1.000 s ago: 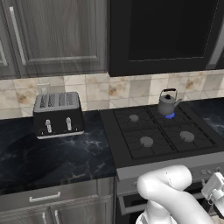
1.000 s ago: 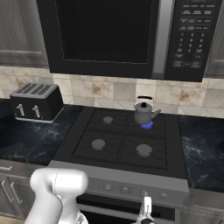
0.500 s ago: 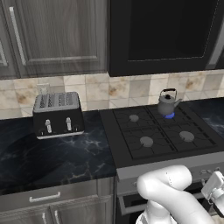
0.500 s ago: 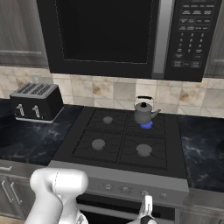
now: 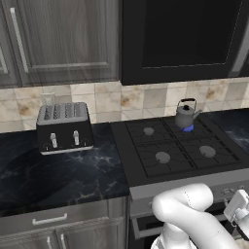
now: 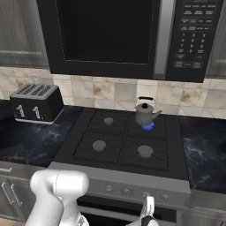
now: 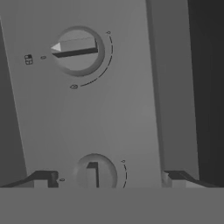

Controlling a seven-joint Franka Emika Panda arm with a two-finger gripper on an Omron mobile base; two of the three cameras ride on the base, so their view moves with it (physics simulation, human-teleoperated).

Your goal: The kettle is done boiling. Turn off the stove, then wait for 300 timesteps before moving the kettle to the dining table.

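Sitting on the back-right burner of the stove, the kettle has a blue flame under its base, spout toward the right in both base views — just as it sat a second ago, and the scene around it has not shifted either. The arm is folded low in front of the cooktop, and the gripper hangs at the silver knob strip in nearly the same spot as before; it has tilted and shifted slightly over that second.

Seen from the hand, the fingertips stand spread wide, one on each side of a round knob whose bar runs straight along the gripper's axis; they are not touching it. A second knob lies farther along the panel, its bar and white pointer turned crosswise.

Three burners lie bare, so the stove top around the kettle is open on its front and left sides. Behind it the tiled backsplash rises close, and the microwave hangs overhead, which limits room straight up. Dark marble counter runs on both sides of the stove. A black toaster stands on the left stretch, well apart from the kettle and the arm — nothing sits between gripper and knobs.
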